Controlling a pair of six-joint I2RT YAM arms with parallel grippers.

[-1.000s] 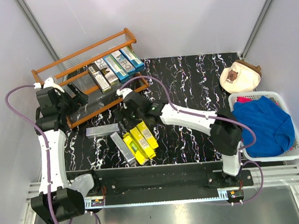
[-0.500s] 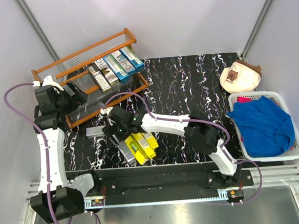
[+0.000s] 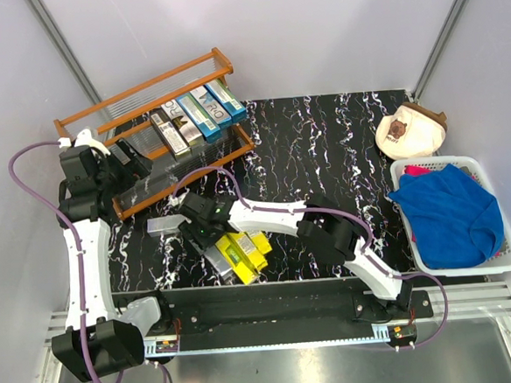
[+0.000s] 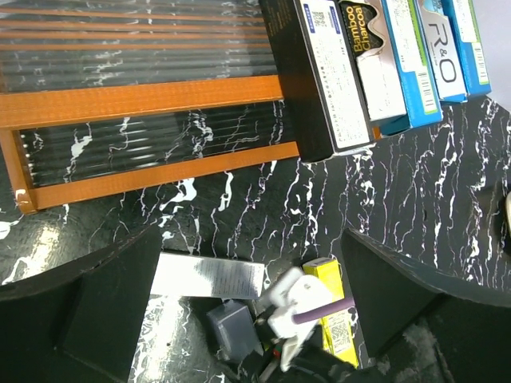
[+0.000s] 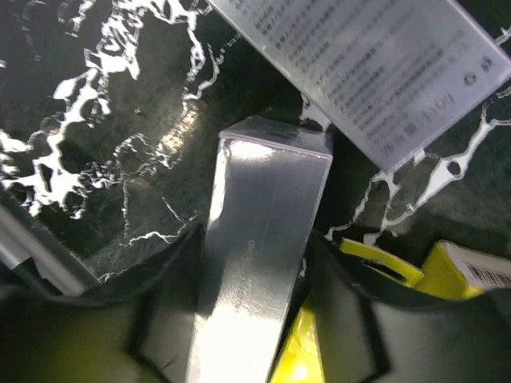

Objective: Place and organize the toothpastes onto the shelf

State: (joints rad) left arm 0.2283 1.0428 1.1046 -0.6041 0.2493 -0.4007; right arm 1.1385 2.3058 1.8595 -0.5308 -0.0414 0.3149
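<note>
Nearest, the right gripper [image 5: 257, 295] is straddling a silver carton [image 5: 263, 215] beside the yellow ones [image 3: 242, 249], seemingly to lift it, though I cannot tell whether it is clamping yet, while the left gripper [image 4: 247, 303] is hanging wide open by the shelf [image 4: 144, 100], where several cartons [image 3: 199, 115] are already lying.

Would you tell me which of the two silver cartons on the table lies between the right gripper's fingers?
The slanted silver carton beside the yellow cartons; the printed carton lies apart, nearer the shelf.
</note>
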